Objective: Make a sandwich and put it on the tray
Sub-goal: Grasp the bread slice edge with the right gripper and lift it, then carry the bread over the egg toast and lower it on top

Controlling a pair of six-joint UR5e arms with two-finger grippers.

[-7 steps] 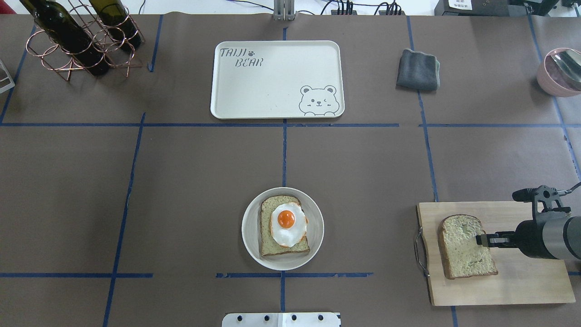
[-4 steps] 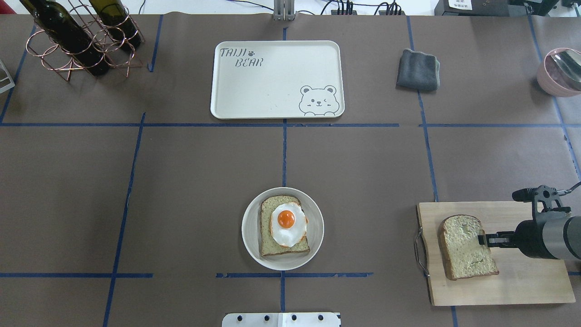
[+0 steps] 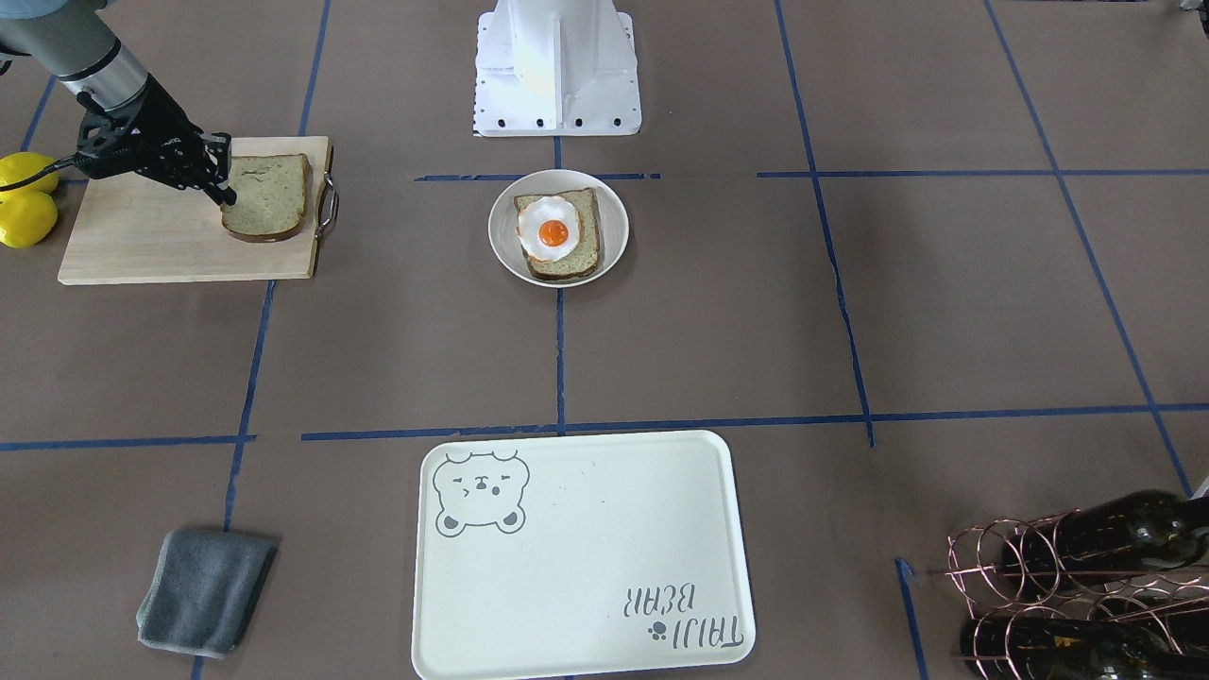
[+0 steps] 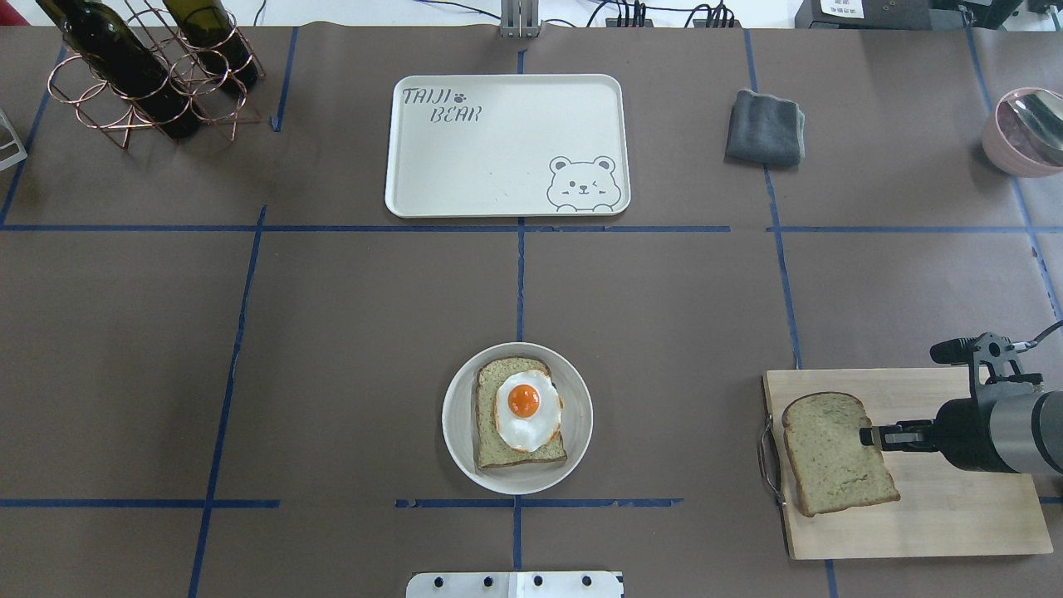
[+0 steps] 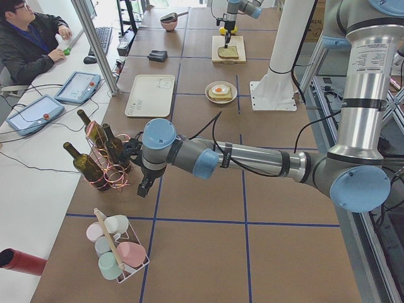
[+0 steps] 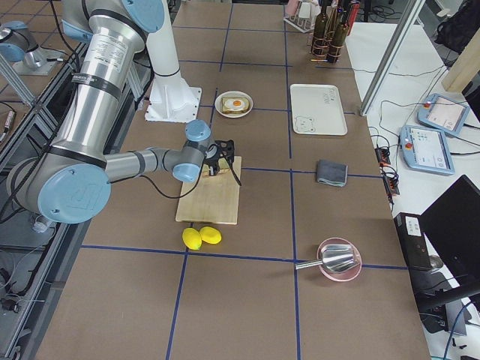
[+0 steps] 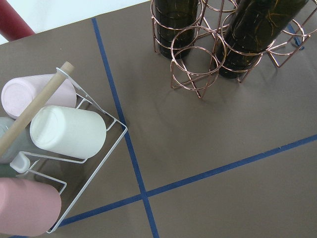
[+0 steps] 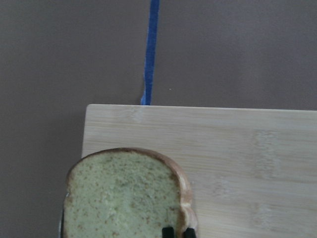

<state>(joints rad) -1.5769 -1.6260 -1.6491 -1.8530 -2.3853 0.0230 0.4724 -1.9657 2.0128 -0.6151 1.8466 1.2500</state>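
Brown-crusted slice (image 4: 835, 453): pinched at one crust edge by the right gripper (image 4: 868, 436) above the board (image 4: 955, 515); it looks raised and tilted down away from the fingers (image 8: 168, 232).
Right gripper: jaws clamped on the slice's edge, nearly together.
Handling: likely light, soft and bendable. A one-edge pinch may let it droop or tear, so a deeper bite across the crust seems safer.
Egg (image 4: 525, 415): on the second slice (image 4: 490, 453) in the plate (image 4: 457, 448), well ahead of the fingertips.
Tray (image 4: 498, 149): far ahead of the hand and off to one side; sandwich not yet on it.
Left gripper (image 5: 144, 186): just beside the rack (image 5: 104, 161); jaws wide apart.
Hidden: the wrist view cuts the fingers off at its bottom edge; whether the slice's far edge touches the board cannot be told.
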